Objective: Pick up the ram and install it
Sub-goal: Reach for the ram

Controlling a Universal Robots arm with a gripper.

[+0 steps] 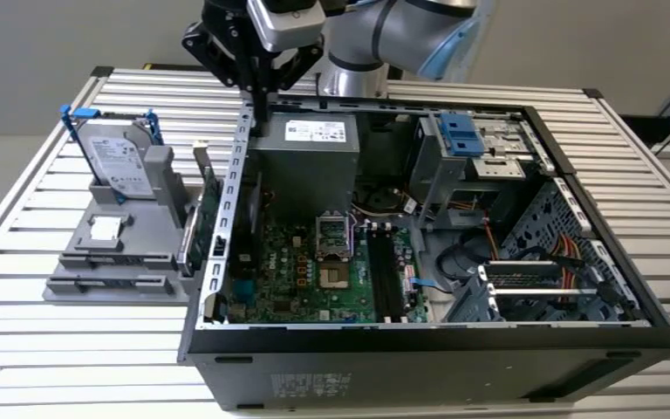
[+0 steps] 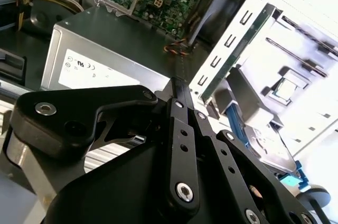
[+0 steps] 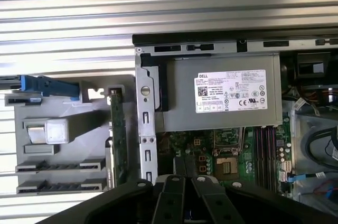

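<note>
Above the far corner of the case [image 1: 428, 367], at the exterior view's left, the gripper [image 1: 263, 115] is hung with its fingers pointed down over the case wall, just beside the power supply [image 1: 300, 161]. The fingers [image 3: 179, 168] are drawn close together, with no more than a thin gap between them in the first wrist view. Nothing is seen to be held.

The ram cannot be identified with certainty. On the grey fixture [image 1: 102, 279] outside the case, the drive [image 1: 119, 157] and the green card [image 1: 203, 205] are stood on edge, and the two long holders at its near end appear vacant. A long dark strip [image 1: 379, 275] is seen at the memory slots on the motherboard [image 1: 294, 262], to the exterior view's right of the processor socket [image 1: 329, 236]. It is judged that the ram may be seated there, but a seated stick and bare slots cannot be told apart.

Relation to be noted: the strip lies nearer than the fingers and toward the exterior view's right, down inside the case and well apart from them. Its long axis is run from far to near, roughly parallel to the case wall under the gripper. The fixture holders, by contrast, lie to the exterior view's left of the fingers, and their long axis is run across, left to right.
</note>
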